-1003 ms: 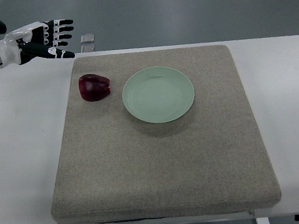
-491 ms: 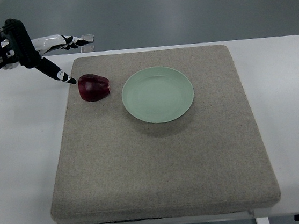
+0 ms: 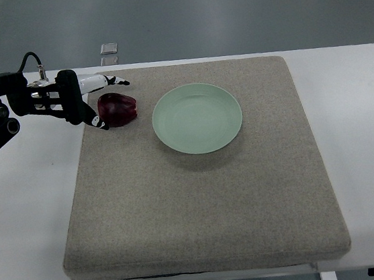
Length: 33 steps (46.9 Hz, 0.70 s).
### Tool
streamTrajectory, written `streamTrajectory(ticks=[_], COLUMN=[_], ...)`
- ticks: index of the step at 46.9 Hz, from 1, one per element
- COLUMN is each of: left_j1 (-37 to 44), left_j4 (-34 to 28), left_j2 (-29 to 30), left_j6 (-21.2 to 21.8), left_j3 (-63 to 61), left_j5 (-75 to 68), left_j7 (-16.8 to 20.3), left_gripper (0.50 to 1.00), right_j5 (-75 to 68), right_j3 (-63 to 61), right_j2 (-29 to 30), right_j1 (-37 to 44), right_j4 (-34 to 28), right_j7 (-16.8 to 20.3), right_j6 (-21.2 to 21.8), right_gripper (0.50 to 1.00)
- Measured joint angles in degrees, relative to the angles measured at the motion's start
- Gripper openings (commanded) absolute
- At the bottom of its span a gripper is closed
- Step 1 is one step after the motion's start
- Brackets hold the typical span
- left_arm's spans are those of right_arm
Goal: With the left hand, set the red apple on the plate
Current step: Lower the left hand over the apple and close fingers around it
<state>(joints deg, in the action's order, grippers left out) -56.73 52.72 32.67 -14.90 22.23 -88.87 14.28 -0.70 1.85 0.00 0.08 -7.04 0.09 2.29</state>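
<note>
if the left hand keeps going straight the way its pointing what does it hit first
The red apple. The left hand points rightward with its fingers spread on either side of it, seemingly not gripping yet. Beyond the apple lies the green plate.
</note>
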Motion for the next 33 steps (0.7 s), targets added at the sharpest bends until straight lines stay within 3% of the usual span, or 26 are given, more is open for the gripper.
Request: streamTrajectory(ticks=[19,33], left_j1=[1.0,1.0], left_j4=[-1.8,-1.8], left_j2=[-1.9,-2.3], left_j6=[0.3,0.3], left_j3=[-0.1,-0.1], left_j5=[-0.1,-0.1], left_j7=[-0.1,-0.2], left_gripper=[0.992,0.956], right_j5=[0.0,0.0], right_j3=[0.0,0.0], right_j2=[0.0,0.0], right_j1=[0.0,0.0], right_j4=[0.0,0.0], right_j7=[0.0,0.0], right_j6=[0.0,0.0], right_gripper=[0.932,0.93])
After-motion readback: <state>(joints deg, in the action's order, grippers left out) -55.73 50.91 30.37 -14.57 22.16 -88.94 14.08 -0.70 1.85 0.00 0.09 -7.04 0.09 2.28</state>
